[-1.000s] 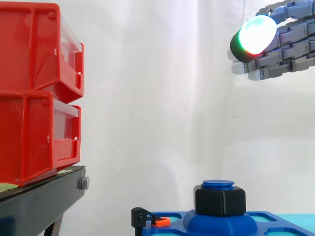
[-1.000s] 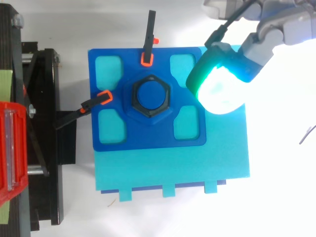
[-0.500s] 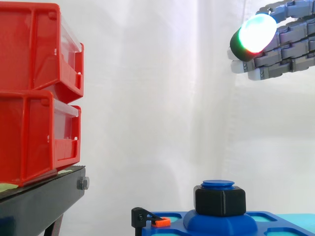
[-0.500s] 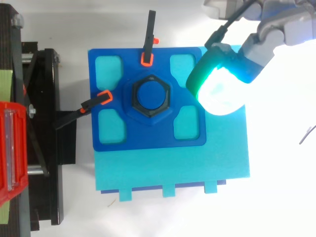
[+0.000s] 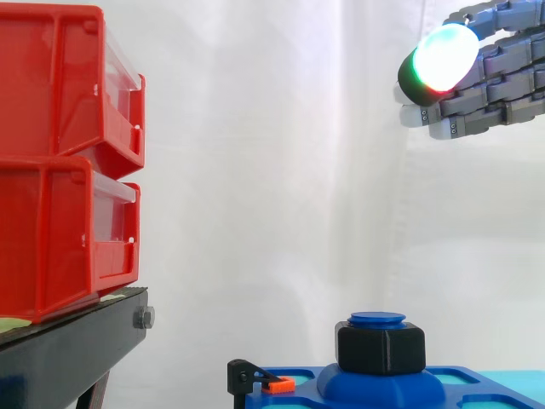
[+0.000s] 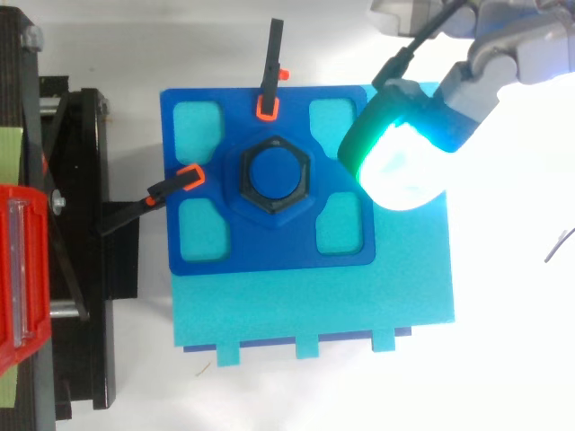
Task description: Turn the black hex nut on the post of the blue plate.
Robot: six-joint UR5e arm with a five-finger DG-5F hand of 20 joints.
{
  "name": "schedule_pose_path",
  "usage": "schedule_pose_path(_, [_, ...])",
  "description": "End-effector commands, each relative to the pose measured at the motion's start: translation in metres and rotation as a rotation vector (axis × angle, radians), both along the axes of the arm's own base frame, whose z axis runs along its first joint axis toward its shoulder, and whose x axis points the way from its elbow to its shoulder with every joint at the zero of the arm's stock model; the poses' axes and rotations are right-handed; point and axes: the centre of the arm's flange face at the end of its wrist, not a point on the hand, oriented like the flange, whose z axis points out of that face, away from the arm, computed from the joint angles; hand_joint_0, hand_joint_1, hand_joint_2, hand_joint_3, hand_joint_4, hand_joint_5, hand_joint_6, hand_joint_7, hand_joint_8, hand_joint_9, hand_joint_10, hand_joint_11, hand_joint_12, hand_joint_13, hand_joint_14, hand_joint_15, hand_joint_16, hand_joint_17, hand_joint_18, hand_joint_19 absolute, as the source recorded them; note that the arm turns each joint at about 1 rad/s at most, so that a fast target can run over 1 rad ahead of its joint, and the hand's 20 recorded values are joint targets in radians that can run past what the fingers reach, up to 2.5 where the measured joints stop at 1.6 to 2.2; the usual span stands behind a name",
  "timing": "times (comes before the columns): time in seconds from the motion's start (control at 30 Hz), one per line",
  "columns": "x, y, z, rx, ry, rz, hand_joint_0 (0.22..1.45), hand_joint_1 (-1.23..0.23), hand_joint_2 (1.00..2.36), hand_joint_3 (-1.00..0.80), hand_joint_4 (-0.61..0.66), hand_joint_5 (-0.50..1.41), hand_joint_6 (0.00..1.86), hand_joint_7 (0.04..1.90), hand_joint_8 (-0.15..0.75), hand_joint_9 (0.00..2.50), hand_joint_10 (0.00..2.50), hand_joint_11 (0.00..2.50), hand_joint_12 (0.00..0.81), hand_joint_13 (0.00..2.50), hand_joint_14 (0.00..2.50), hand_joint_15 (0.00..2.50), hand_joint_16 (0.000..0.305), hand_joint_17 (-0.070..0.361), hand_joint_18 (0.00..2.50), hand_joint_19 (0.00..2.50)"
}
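Up and to the right of the post: robot hand (image 5: 498, 85) hangs with fingers extended, empty | black hex nut (image 5: 381, 348) sits untouched on the post (image 6: 274, 173) at the blue plate's (image 6: 269, 251) centre | clamps (image 6: 266, 106) grip the plate's edges, likely so it cannot spin.

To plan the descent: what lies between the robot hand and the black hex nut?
Nothing; the side view shows bare space between robot hand and black hex nut.
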Motion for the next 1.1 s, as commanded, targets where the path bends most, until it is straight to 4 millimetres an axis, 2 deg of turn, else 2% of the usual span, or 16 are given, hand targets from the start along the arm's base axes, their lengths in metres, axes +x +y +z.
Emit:
schedule_pose_path(0.0, [0.0001, -0.0002, 0.0004, -0.001, -0.001, 0.000, 0.44, -0.38, 1.00, -0.50, 0.04, -0.26, 0.50, 0.69, 0.140, 0.00, 0.00, 0.00, 0.329, 0.00, 0.00, 0.00, 0.058, 0.131, 0.00, 0.04])
schedule_pose_path(0.53, [0.0001, -0.0002, 0.0004, 0.001, -0.001, 0.000, 0.43, -0.39, 1.00, -0.50, 0.04, -0.27, 0.50, 0.65, 0.141, 0.00, 0.00, 0.00, 0.336, 0.00, 0.00, 0.00, 0.059, 0.133, 0.00, 0.06])
schedule_pose_path(0.63, [0.0001, -0.0002, 0.0004, 0.001, -0.001, 0.000, 0.44, -0.39, 1.00, -0.50, 0.04, -0.27, 0.50, 0.71, 0.139, 0.00, 0.00, 0.00, 0.334, 0.00, 0.00, 0.00, 0.059, 0.132, 0.00, 0.05])
schedule_pose_path(0.73, [0.0002, 0.0007, 0.0004, -0.001, -0.001, 0.001, 0.44, -0.39, 1.00, -0.50, 0.04, -0.27, 0.50, 0.67, 0.140, 0.00, 0.00, 0.00, 0.333, 0.00, 0.00, 0.00, 0.059, 0.133, 0.00, 0.04])
schedule_pose_path(0.87, [0.0002, 0.0007, 0.0004, -0.001, -0.001, 0.001, 0.44, -0.39, 1.00, -0.50, 0.04, -0.27, 0.50, 0.72, 0.135, 0.00, 0.00, 0.00, 0.332, 0.00, 0.00, 0.00, 0.059, 0.132, 0.00, 0.04])
schedule_pose_path(0.93, [-0.0002, -0.0002, -0.0004, 0.001, 0.001, 0.000, 0.44, -0.39, 1.00, -0.50, 0.04, -0.27, 0.50, 0.67, 0.135, 0.00, 0.00, 0.00, 0.333, 0.00, 0.00, 0.00, 0.059, 0.133, 0.00, 0.04])
schedule_pose_path(1.07, [0.0000, 0.0007, -0.0004, -0.001, 0.001, 0.001, 0.44, -0.40, 1.00, -0.50, 0.04, -0.27, 0.50, 0.70, 0.137, 0.00, 0.00, 0.00, 0.332, 0.00, 0.00, 0.00, 0.059, 0.132, 0.00, 0.03])
